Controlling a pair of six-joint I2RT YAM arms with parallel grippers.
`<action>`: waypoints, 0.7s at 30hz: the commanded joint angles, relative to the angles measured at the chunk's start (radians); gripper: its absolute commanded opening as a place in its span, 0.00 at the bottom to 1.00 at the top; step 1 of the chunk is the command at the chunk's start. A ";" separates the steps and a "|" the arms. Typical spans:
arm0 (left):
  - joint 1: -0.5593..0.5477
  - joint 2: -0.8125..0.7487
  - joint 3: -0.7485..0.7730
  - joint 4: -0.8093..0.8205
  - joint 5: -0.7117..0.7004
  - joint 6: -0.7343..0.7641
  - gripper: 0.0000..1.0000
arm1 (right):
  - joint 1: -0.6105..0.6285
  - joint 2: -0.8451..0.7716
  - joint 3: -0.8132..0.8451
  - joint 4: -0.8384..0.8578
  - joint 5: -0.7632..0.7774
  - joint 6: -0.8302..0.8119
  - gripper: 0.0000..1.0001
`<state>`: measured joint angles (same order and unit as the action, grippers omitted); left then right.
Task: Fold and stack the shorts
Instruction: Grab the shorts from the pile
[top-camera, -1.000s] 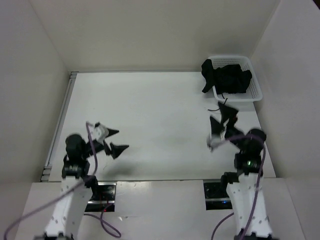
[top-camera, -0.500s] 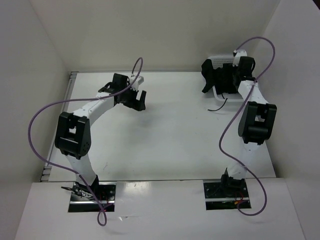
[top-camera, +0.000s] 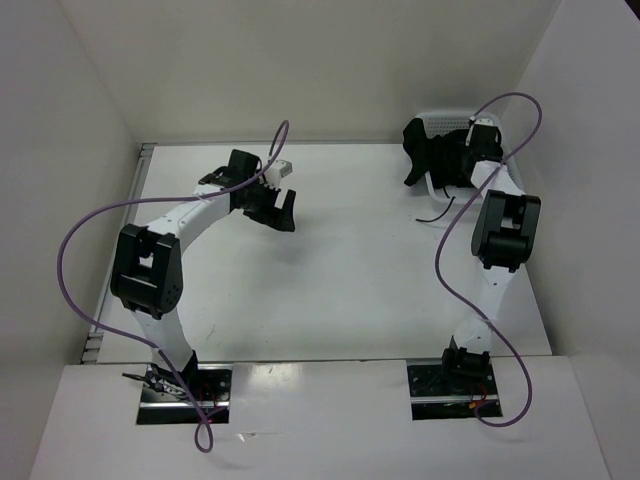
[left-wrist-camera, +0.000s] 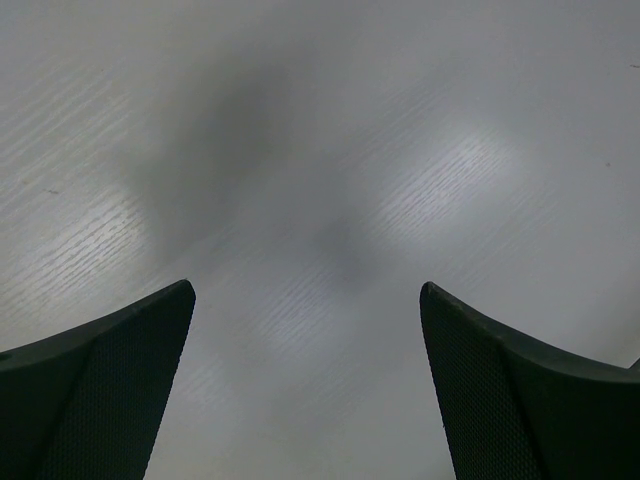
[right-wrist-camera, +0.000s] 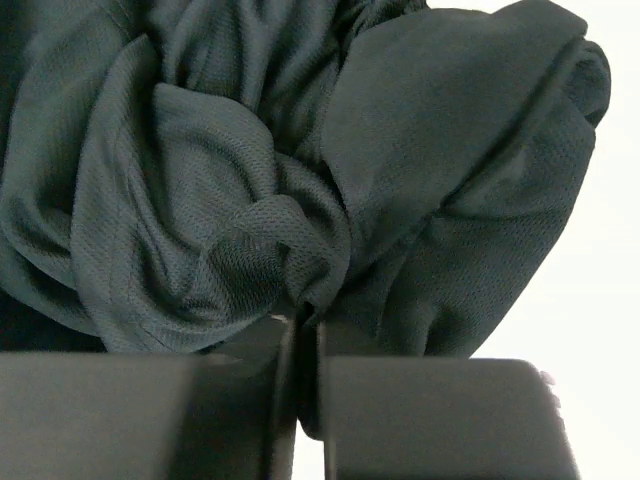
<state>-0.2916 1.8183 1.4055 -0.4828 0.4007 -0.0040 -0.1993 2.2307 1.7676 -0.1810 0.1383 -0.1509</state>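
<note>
The black shorts (top-camera: 432, 152) lie bunched in the white mesh basket (top-camera: 446, 113) at the table's back right, one part hanging over its left rim. Their thin drawstring (top-camera: 436, 214) trails onto the table. My right gripper (top-camera: 465, 152) reaches into the basket, and in the right wrist view it (right-wrist-camera: 308, 322) is shut on a fold of the shorts' mesh fabric (right-wrist-camera: 250, 180). Over bare tabletop at the back left, my left gripper (top-camera: 277, 207) hangs open. The left wrist view shows its fingers (left-wrist-camera: 120, 380) wide apart with nothing between them.
White walls close in the white table (top-camera: 360, 280) at the back and on both sides. A metal rail (top-camera: 118, 250) runs along the left edge. Purple cables loop above both arms.
Both arms have stretched out from near their bases toward the back of the table. The right gripper went into the basket and closed on the shorts. The left gripper stayed open.
</note>
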 joint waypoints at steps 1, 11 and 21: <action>0.000 0.012 0.018 0.004 -0.008 0.004 1.00 | 0.003 0.007 0.064 0.020 0.032 0.045 0.00; 0.000 -0.045 0.038 0.035 -0.036 0.004 1.00 | 0.084 -0.258 0.338 0.038 0.026 0.003 0.00; 0.132 -0.249 0.007 0.095 -0.053 0.004 1.00 | 0.405 -0.393 0.838 -0.077 -0.098 -0.058 0.00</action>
<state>-0.1928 1.6775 1.4059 -0.4511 0.3496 -0.0040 0.0990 1.8969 2.4500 -0.2741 0.1093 -0.1780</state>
